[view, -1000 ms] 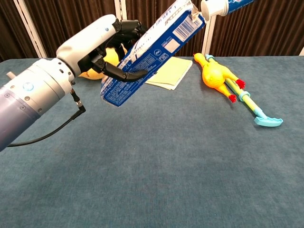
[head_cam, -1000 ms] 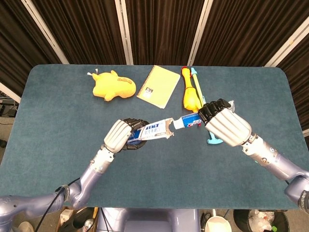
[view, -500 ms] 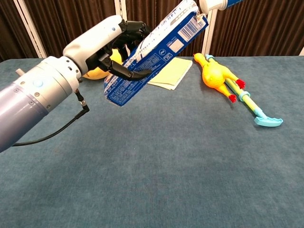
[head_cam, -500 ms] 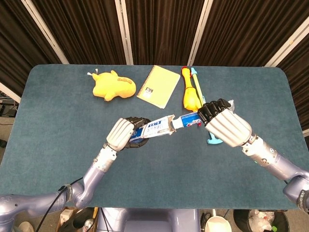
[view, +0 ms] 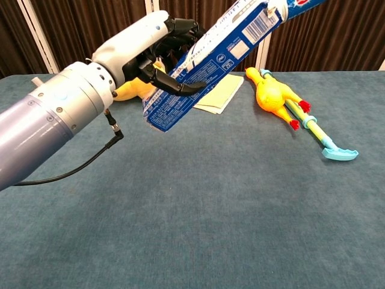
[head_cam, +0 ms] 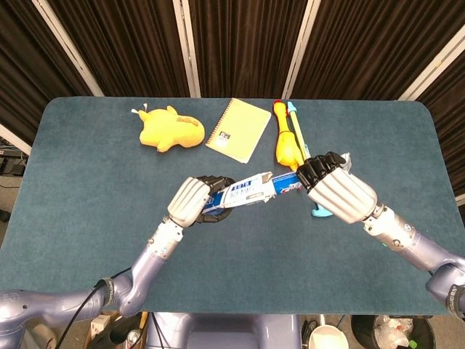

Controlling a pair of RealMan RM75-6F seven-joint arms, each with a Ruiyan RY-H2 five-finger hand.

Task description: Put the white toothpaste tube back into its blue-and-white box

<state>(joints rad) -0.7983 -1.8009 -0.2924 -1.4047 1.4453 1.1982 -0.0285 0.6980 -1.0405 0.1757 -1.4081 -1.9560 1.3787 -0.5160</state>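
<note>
My left hand grips the blue-and-white box above the table, its open end pointing right. In the chest view the box slants up to the right from that hand. My right hand holds the white toothpaste tube by its rear end. The tube's cap end sits inside the box's open mouth. Only a short stretch of the tube shows at the top edge of the chest view.
At the back of the blue table lie a yellow plush toy, a yellow spiral notebook, and a rubber chicken beside a long blue and yellow tool.
The left hand has carried the box to the right, over the tube's cap end. The gap between box and tube has closed and the tube's front is now inside.
</note>
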